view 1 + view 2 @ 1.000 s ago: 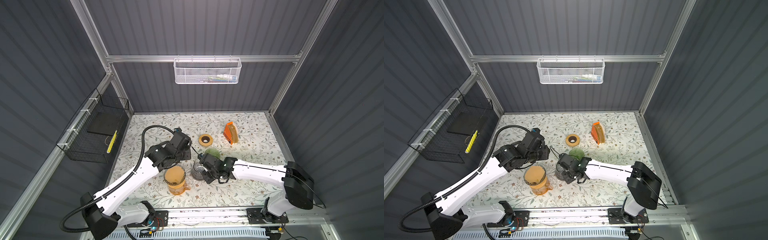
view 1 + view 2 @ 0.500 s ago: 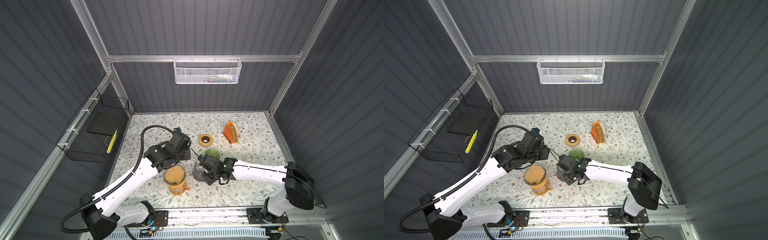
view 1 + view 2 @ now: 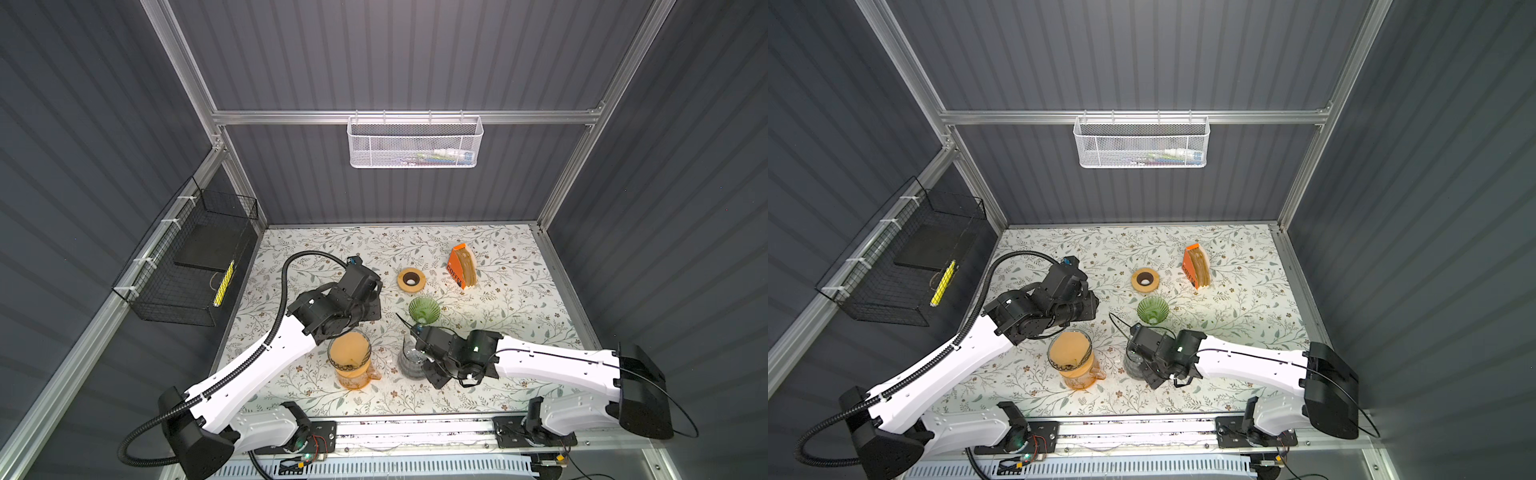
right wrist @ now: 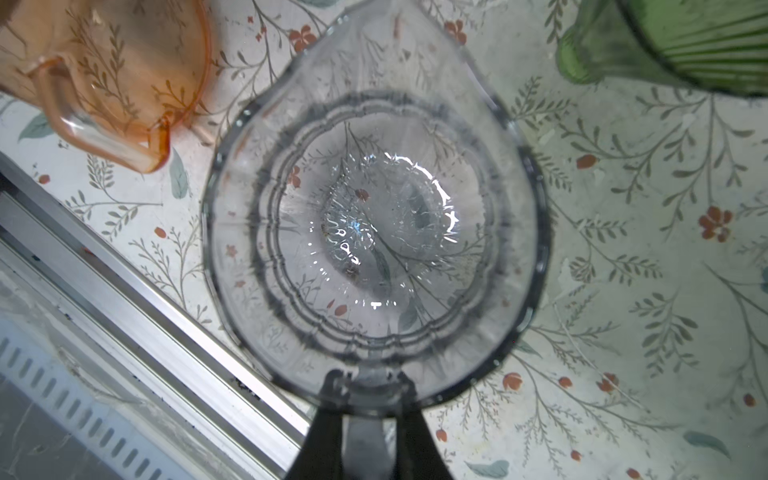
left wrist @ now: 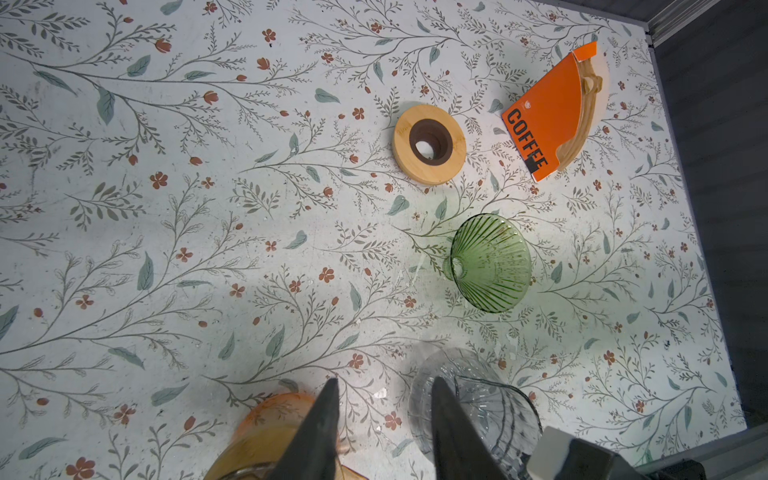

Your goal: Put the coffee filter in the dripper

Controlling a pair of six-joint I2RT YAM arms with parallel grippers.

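Both top cams hung high at the front, looking down on the whole table (image 3: 519, 299), near-identical shots. Left wrist cam looked down from a bit up; right wrist sat right over the jug (image 4: 374, 232), which every view caught.

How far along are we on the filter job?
Done, apparently: a tan filter sits in the top of the orange jug. In hand: the right gripper is shut on the clear jug's handle; the left gripper is open and empty. Left: the green dripper stands upright, empty, and the box holds more filters.
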